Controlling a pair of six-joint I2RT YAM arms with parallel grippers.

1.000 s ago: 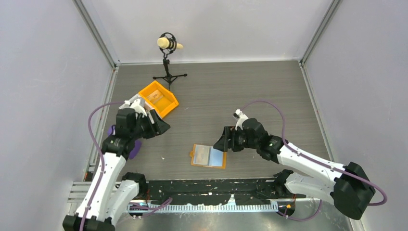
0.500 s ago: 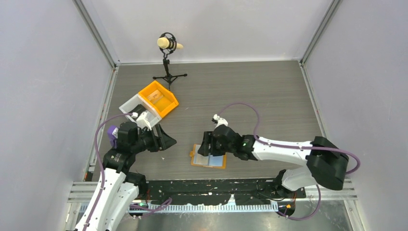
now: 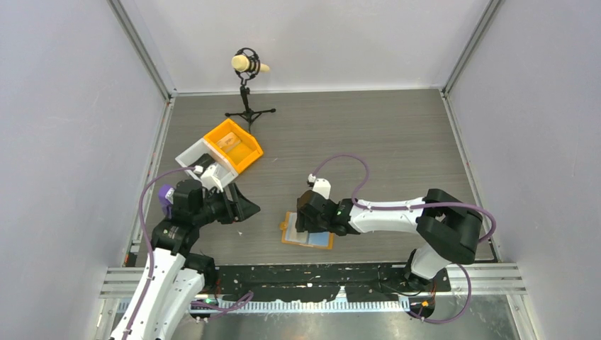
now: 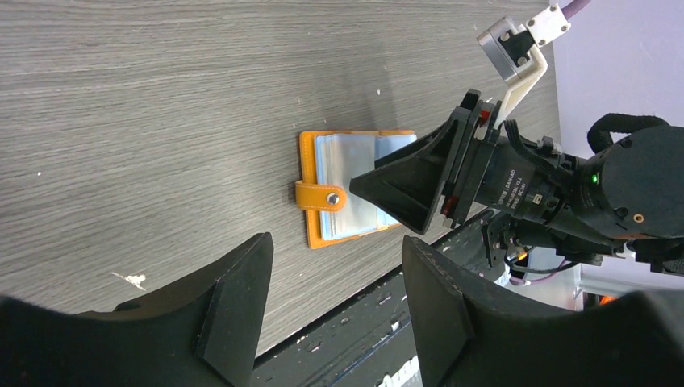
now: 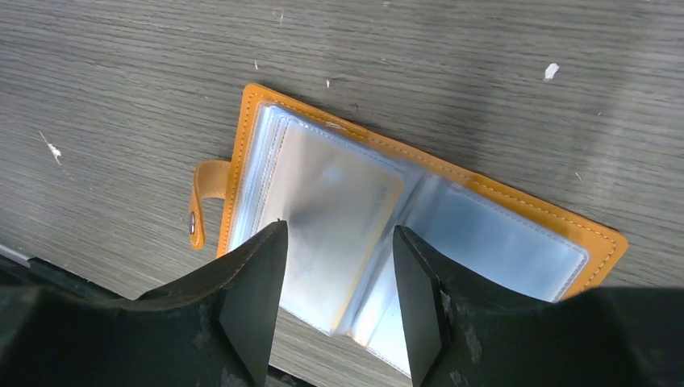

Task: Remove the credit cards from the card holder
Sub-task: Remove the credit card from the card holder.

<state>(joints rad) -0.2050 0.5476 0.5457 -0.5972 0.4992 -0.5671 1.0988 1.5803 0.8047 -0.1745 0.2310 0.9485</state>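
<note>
The card holder lies open on the table near the front edge, orange rim up, glossy blue-grey pocket panels showing. It also shows in the left wrist view and the right wrist view. No dark credit card shows plainly; the pockets reflect light, and the left pocket holds a pale sheet with a yellowish edge. My right gripper hovers open just over the holder's left half, jaws apart, holding nothing. My left gripper is open and empty to the holder's left.
An orange bin with a white part stands at the back left. A microphone on a tripod stands at the far edge. The black front rail runs close below the holder.
My right arm has reached left and now sits over the holder. My left arm shifted a little toward the front edge, then held still.
</note>
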